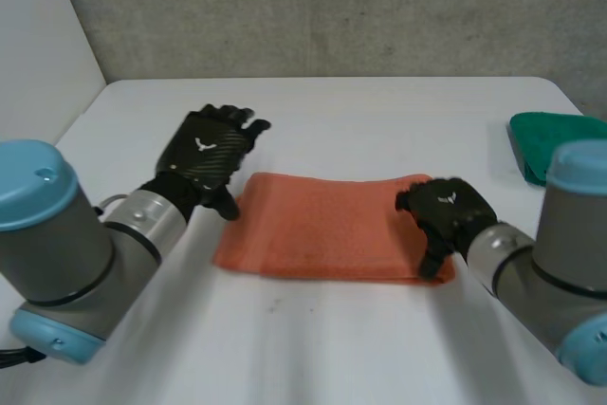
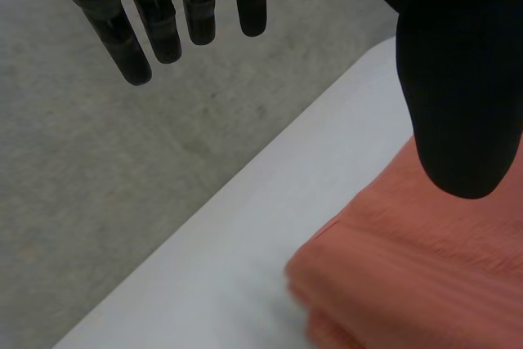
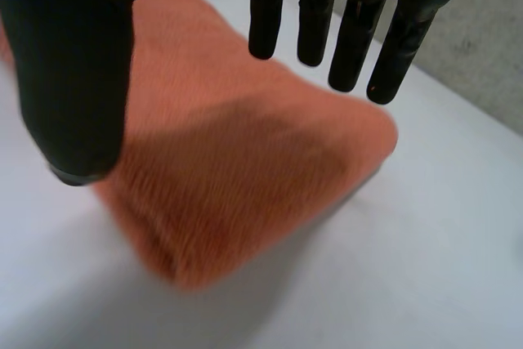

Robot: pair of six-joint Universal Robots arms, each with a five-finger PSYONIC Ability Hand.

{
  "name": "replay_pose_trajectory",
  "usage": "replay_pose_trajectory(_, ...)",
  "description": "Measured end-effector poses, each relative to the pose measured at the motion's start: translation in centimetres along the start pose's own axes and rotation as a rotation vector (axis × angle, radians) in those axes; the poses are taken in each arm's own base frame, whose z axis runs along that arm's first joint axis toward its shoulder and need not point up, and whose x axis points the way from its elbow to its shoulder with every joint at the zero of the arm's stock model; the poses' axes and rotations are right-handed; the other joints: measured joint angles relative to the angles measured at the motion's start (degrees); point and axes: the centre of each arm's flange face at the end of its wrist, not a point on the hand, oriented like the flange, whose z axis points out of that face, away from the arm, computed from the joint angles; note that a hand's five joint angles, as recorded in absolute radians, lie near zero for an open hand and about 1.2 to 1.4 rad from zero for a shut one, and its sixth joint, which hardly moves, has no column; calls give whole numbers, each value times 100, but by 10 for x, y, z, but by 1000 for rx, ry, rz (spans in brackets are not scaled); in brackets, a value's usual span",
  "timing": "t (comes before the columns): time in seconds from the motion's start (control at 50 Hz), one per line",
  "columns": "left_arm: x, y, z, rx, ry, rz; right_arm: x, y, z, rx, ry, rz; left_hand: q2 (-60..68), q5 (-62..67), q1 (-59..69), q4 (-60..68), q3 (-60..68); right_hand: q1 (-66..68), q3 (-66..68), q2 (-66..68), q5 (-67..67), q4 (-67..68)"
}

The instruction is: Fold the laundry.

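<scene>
An orange folded cloth (image 1: 327,227) lies flat in the middle of the white table. My left hand (image 1: 207,154) hovers at the cloth's left end, fingers straight and spread, holding nothing. In the left wrist view its fingers (image 2: 155,22) hang above the table while the thumb (image 2: 462,79) is over the cloth's corner (image 2: 409,267). My right hand (image 1: 444,215) is over the cloth's right end. In the right wrist view its fingers (image 3: 343,22) and thumb (image 3: 73,79) stand apart above the folded cloth (image 3: 237,177), clear of it.
A green cloth (image 1: 550,144) lies at the table's right edge behind my right arm. The table's far edge (image 1: 332,81) meets a grey wall. White tabletop (image 1: 313,348) stretches in front of the orange cloth.
</scene>
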Motion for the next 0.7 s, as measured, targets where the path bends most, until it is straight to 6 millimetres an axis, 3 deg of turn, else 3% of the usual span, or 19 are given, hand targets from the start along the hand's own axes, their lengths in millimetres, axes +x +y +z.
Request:
replay_pose_trajectory(0.18,12,0,7,0,18,-96,8,31,3,12,20,25,0,0,0,0,0,751,884,883,794,886)
replay_pose_trajectory(0.34,11,1,8,-4,10,-139,15,41,12,19,52,24,0,0,0,0,0,3400,4112,4180,3962,4123)
replay_pose_trajectory(0.44,11,2,7,-11,10,-140,28,45,17,12,91,28,0,0,0,0,0,3515,4587,4570,4374,4637)
replay_pose_trajectory(0.6,11,3,2,-25,9,-140,46,27,16,47,142,-70,0,0,0,0,0,3515,4587,4570,4374,4637)
replay_pose_trajectory(0.7,5,3,-3,-37,-5,-142,49,-5,15,107,167,-235,0,0,0,0,0,3568,4587,4570,4375,4638)
